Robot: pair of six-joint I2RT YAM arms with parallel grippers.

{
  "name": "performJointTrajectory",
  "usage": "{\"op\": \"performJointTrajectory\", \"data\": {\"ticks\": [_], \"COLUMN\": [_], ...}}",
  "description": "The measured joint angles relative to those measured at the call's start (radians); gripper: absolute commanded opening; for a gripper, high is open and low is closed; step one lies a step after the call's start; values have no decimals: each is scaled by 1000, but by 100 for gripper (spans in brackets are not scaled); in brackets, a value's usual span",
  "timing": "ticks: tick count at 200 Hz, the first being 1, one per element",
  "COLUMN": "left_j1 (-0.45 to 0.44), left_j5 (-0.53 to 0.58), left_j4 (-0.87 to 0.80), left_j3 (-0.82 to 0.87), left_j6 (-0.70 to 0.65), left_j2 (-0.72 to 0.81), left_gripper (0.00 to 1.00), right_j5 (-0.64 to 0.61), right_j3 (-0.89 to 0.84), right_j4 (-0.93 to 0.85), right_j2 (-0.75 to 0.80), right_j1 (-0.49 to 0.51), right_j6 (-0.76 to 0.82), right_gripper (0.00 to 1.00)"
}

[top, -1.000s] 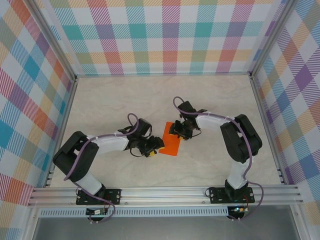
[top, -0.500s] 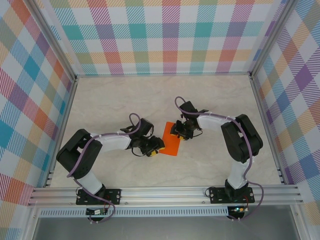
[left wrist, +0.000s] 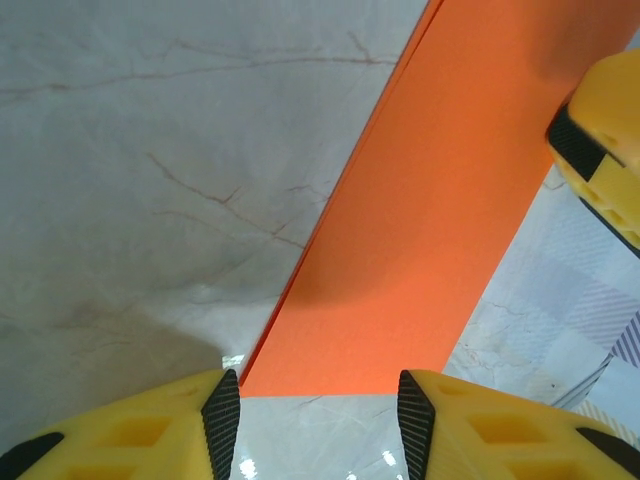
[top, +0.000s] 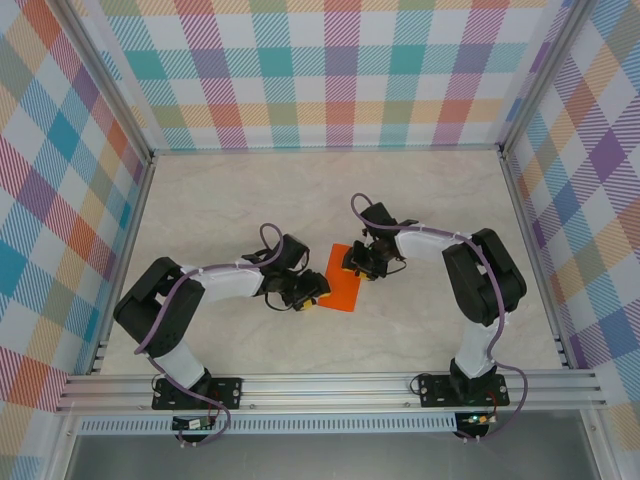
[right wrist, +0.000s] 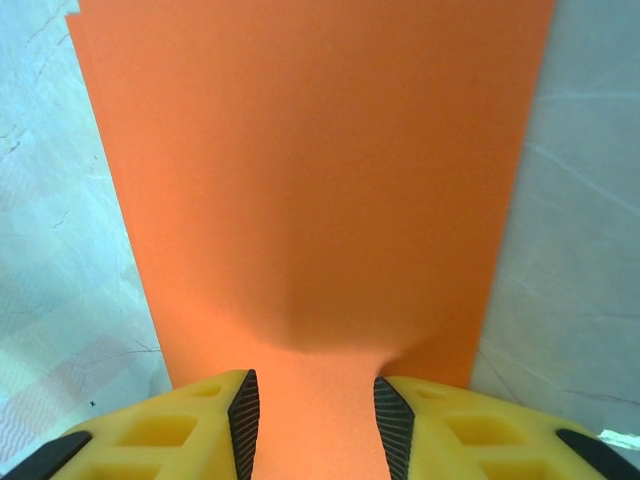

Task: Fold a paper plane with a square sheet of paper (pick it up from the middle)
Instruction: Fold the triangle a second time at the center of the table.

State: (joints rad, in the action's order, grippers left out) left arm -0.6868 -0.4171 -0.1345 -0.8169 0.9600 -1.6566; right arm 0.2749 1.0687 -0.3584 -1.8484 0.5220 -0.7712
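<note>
Top external view: pale marbled tabletop (top: 220,200). Near its centre, lying flat, thin bright orange sheet of paper (top: 343,280), folded into a narrow rectangle and not yet a plane. At the paper's near-left short edge, left gripper (top: 308,294), jaws spread, nothing pinched, edge just ahead of yellow fingertips (left wrist: 160,425). Over the far-right end, right gripper (top: 356,264), jaws likewise apart above the paper. Compared with a second ago: left elbow drawn inward, paper unmoved. Probably lining up for the next crease.

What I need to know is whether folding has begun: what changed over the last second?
The left arm swung slightly toward the paper, bringing the left pincer up to its near-left corner. No grab or release shows. The right pincer stayed over the paper's far part, and the paper did not move.
</note>
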Motion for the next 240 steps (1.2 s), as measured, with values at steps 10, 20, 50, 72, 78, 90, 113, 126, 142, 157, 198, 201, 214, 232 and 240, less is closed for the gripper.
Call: {"op": "performJointTrajectory", "data": {"ticks": [10, 20, 50, 72, 78, 90, 113, 126, 142, 157, 198, 201, 214, 232, 240], "left_j1": [0, 0, 0, 0, 0, 0, 0, 0, 0, 0, 0, 0, 0, -2, -5], "left_j5": [4, 9, 10, 8, 7, 6, 3, 0, -1, -1, -8, -9, -10, -17, -21], "left_j4": [-2, -6, -11, -9, -8, -8, -9, -10, -11, -12, -6, -5, -2, 6, 11], "left_j3": [0, 0, 0, 0, 0, -1, -3, -5, -5, -5, -7, -7, -7, -7, -7], "left_j6": [-6, -7, -10, -10, -10, -10, -10, -10, -10, -10, -10, -10, -11, -11, -11], "left_j2": [0, -1, -5, -6, -7, -11, -12, -16, -17, -18, -22, -22, -22, -22, -24], "left_gripper": [47, 47, 47, 47, 47, 46, 44, 43, 43, 43, 42, 42, 42, 42, 42], "right_j5": [15, 34, 83, 102, 107, 115, 125, 127, 127, 127, 132, 132, 135, 136, 136], "right_j3": [-7, -14, -32, -40, -42, -44, -48, -49, -49, -49, -52, -53, -53, -53, -53], "right_j4": [9, 20, 48, 60, 63, 67, 73, 74, 74, 74, 79, 79, 80, 81, 81], "right_j2": [0, 1, 2, 2, 2, 2, 2, 2, 2, 2, 2, 2, 2, 2, 2], "right_j1": [-6, -14, -35, -43, -45, -48, -52, -52, -52, -52, -55, -56, -56, -57, -57], "right_j6": [-1, -2, -8, -9, -11, -12, -15, -15, -15, -15, -15, -15, -15, -15, -15], "right_gripper": [40, 40, 40, 39, 40, 39, 40, 39, 39, 39, 39, 39, 39, 39, 39]}}
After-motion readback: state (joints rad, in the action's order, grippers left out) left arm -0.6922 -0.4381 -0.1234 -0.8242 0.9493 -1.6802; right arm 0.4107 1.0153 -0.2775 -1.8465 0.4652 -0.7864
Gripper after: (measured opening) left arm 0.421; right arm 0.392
